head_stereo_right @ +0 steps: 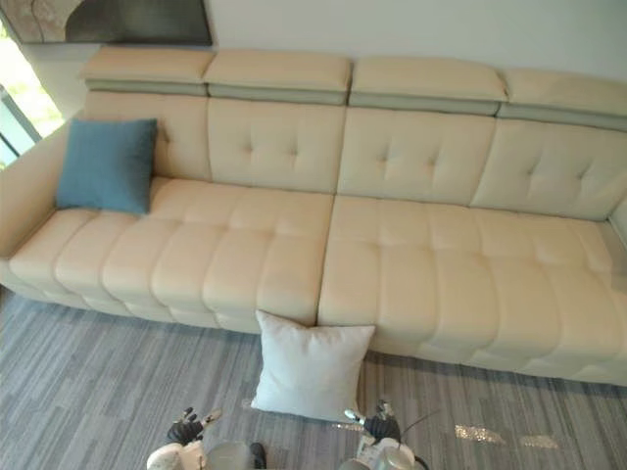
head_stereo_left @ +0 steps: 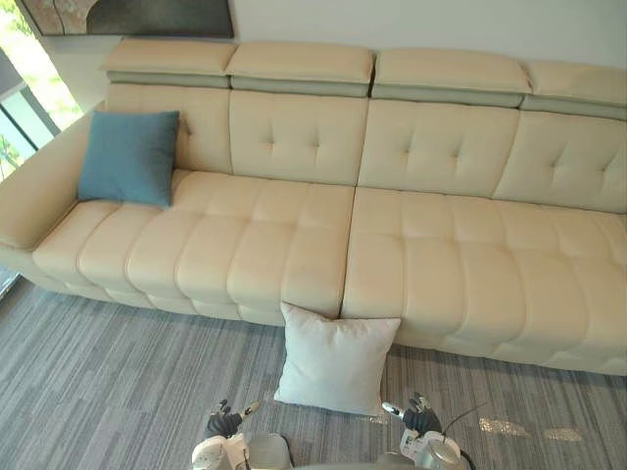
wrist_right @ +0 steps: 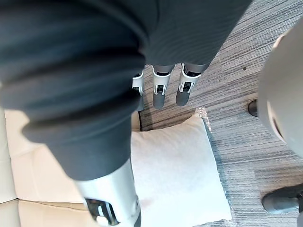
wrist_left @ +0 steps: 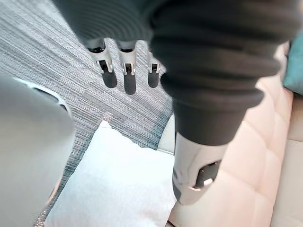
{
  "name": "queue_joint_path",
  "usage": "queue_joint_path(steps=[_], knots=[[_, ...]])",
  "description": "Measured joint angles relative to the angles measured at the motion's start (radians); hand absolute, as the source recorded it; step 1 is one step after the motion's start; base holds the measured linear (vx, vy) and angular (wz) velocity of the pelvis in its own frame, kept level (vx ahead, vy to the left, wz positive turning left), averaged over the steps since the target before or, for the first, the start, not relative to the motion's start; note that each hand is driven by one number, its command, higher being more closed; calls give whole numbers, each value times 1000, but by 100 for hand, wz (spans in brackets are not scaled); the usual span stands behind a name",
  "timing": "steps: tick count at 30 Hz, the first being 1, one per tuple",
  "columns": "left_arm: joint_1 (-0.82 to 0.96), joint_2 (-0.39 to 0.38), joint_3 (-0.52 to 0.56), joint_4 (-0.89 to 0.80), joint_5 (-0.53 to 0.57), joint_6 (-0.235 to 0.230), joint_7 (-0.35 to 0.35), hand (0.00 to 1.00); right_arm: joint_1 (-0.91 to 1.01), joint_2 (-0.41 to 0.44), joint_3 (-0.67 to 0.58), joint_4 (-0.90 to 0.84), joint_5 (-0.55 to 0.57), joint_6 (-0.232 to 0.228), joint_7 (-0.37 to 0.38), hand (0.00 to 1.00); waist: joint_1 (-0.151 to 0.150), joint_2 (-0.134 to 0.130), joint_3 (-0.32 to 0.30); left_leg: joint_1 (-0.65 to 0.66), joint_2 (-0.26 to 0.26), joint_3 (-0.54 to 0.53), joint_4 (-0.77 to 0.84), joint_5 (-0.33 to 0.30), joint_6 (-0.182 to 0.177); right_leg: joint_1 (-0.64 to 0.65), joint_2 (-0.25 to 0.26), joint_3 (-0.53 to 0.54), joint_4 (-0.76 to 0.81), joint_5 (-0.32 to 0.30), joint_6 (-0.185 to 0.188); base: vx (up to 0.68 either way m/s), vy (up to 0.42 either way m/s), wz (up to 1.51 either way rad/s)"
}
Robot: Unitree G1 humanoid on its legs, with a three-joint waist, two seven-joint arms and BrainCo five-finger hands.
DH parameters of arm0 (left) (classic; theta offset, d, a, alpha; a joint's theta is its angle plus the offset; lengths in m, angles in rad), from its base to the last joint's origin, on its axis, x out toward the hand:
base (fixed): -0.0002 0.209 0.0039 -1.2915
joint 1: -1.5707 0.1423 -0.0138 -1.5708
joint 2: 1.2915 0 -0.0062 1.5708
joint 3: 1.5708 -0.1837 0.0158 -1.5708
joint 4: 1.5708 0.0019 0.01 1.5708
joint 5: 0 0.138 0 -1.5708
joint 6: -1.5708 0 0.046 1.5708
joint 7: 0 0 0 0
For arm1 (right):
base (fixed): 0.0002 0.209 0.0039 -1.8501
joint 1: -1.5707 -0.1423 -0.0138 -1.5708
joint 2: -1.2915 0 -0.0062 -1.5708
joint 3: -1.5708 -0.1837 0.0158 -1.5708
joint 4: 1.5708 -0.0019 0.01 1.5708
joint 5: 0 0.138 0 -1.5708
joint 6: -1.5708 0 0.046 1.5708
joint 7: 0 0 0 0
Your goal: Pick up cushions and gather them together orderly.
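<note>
Cushions: two. Sofa: one. Hands: two.

The blue cushion (head_stereo_left: 129,157) is standing on the left end of the cream sofa (head_stereo_left: 441,264), leaning against the backrest beside the armrest. It is square, plain and plump. The white cushion (head_stereo_left: 335,357) is sitting on the grey striped carpet (head_stereo_left: 98,392), with its top edge leaning against the sofa front, just below the seam between the two seat sections. It is square and plain, with pointed corners.

The eye views are showing most of the sofa, both cushions, and the left hand (head_stereo_left: 223,424) and right hand (head_stereo_left: 421,419) low at the near edge, well apart from the blue cushion. The wrist views are showing each hand's fingers (wrist_left: 129,78) (wrist_right: 161,90) hanging straight above the carpet, near the white cushion and holding nothing. The left wrist view is also catching an edge of the blue cushion.
</note>
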Motion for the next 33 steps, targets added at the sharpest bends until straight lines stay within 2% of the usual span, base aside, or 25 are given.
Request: queue_joint_path(steps=[2,5,7,8,10,12,16,18,21,26,28,33], knots=[[6,-8,-1,-5,0,-1,0,0,3,-8,-12,1,-4,0,-4,0,0,10,0,6,5,-7,15,2,-4,12,7,-3,5,-6,-4,-5,-64,8],[3,-2,-3,-20,0,0,1,0,-4,-8,-12,-1,-2,-1,-6,0,0,6,15,-33,15,-23,90,-24,-11,-20,7,-3,79,-42,-13,-69,-50,6],[-21,17,-21,-51,-2,0,9,0,-31,-15,-11,-8,14,-2,-14,0,-10,-3,68,-140,24,-52,246,-77,-7,-123,-27,-6,267,-125,-20,-145,-51,22],[-33,20,-23,-60,-6,0,14,0,-42,-21,-11,-8,18,-1,-17,0,-14,-6,87,-171,27,-56,287,-91,-6,-152,-34,-5,313,-145,-20,-187,-39,20],[-73,36,-47,-93,-34,-1,38,0,-90,-28,-10,-45,45,0,-36,0,-19,-9,152,-308,32,-77,432,-131,-3,-289,-62,3,481,-204,-29,-232,-6,11],[-106,52,-63,-111,-44,-1,56,0,-118,-31,-10,-77,67,-1,-48,0,-20,-11,183,-407,47,-78,513,-154,0,-385,-69,17,568,-228,-32,-199,10,-3],[-162,78,-102,-184,-81,-4,91,0,-182,-55,-10,-156,101,-4,-80,0,-28,-17,245,-530,66,-75,622,-175,20,-521,-75,45,682,-244,-38,-192,31,-16],[-231,84,-101,-221,-98,-21,119,0,-250,-76,-9,-218,123,-20,-109,0,-28,-26,268,-661,83,-72,705,-186,26,-660,-74,71,767,-256,-42,-180,33,-22],[-334,114,-101,-260,-117,-22,153,0,-342,-97,-11,-268,148,-31,-142,0,-32,-37,320,-781,96,-76,778,-190,28,-785,-73,86,842,-256,-50,-140,14,-12],[-457,162,-75,-345,-147,-44,207,0,-476,-135,-13,-326,192,-43,-192,0,-31,-44,359,-1002,115,-78,858,-176,51,-1012,-70,102,926,-244,-70,-91,2,-9],[-497,176,-51,-364,-156,-45,225,0,-526,-157,-12,-330,195,-43,-201,0,-29,-46,366,-1076,124,-79,900,-174,49,-1088,-68,112,966,-238,-80,-17,6,-13],[-620,230,-22,-382,-171,-47,251,0,-664,-228,-13,-331,220,-44,-210,0,-29,-43,379,-1242,139,-81,982,-183,63,-1257,-65,130,1044,-239,-78,-32,11,-10]])
